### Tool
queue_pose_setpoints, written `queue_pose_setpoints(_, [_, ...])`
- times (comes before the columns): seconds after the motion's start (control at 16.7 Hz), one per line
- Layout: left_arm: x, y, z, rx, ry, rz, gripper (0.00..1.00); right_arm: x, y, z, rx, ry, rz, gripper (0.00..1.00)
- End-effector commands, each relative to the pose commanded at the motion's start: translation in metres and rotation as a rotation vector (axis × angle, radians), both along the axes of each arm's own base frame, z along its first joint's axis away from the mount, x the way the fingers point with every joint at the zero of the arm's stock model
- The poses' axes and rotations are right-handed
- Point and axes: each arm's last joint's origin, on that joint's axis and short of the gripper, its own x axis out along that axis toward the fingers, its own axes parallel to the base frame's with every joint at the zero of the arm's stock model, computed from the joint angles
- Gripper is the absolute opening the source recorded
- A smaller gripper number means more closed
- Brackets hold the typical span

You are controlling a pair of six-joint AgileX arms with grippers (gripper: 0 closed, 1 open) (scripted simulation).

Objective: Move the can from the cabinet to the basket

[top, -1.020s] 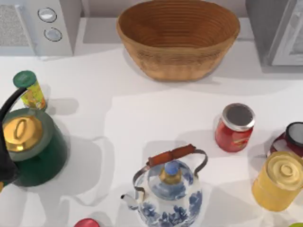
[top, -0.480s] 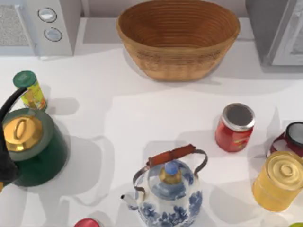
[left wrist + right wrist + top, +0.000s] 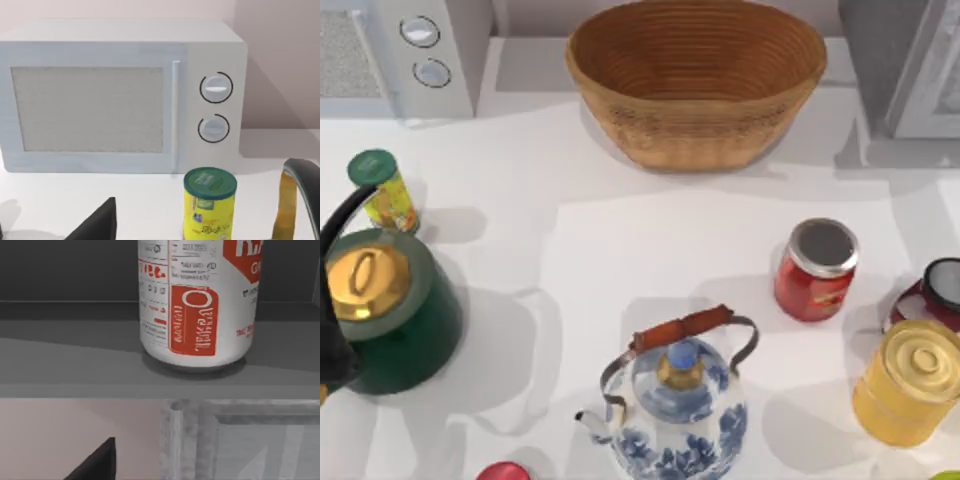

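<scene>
The can (image 3: 197, 300), silver-white with red lettering, stands upright on a grey shelf (image 3: 70, 365) inside the cabinet (image 3: 880, 60), close in front of the right wrist camera. A dark part of my right gripper (image 3: 95, 464) shows low in that view, short of the can and not touching it. The cabinet stands at the table's back right, its pale framed door (image 3: 938, 85) beside it. The wicker basket (image 3: 696, 80) sits at the back centre with nothing in it. My left arm (image 3: 332, 330) is parked at the left edge, with its gripper (image 3: 97, 225) facing the white appliance.
A white appliance with two knobs (image 3: 420, 50) stands back left. A yellow canister with green lid (image 3: 382, 188) and a green kettle (image 3: 390, 310) are on the left. A blue-white kettle (image 3: 675, 400), a red jar (image 3: 817, 268), a yellow tin (image 3: 910, 382) and a red mug (image 3: 938, 290) crowd the front and right.
The shadow on the right of the table has moved back toward the cabinet. Nothing on the table has shifted, and the left arm is still.
</scene>
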Motion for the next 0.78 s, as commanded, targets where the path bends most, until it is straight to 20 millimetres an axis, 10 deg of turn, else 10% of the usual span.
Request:
queue_pose_setpoints(0.3, [0.000, 0.000, 0.000, 0.000, 0.000, 0.000, 1.00, 0.042, 0.015, 0.042, 0.002, -0.010, 0.001, 1.00])
queue_pose_setpoints(0.78, [0.000, 0.000, 0.000, 0.000, 0.000, 0.000, 1.00, 0.052, 0.017, 0.049, 0.002, -0.013, -0.002, 1.00])
